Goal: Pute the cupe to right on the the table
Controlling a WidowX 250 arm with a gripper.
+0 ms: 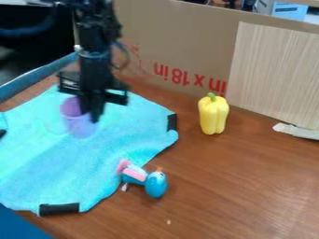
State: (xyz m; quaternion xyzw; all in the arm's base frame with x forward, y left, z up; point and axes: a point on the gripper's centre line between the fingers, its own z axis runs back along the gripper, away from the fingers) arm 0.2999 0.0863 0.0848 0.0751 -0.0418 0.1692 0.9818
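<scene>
One cup (pixel 79 126), one yellow pepper (pixel 213 116), one blue toy (pixel 156 185), one cloth (pixel 62 163), three visible black patches (pixel 59 209)

Black arm (pixel 96 70), upper left — hanging, seemingly vertical

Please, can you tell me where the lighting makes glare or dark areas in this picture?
Camera view: a soft, pale sheen lies on the brown table toward the lower right; the yellow pepper looks brightly lit; the upper left corner is very dark; the black arm stands out dark against the lit cardboard.
</scene>
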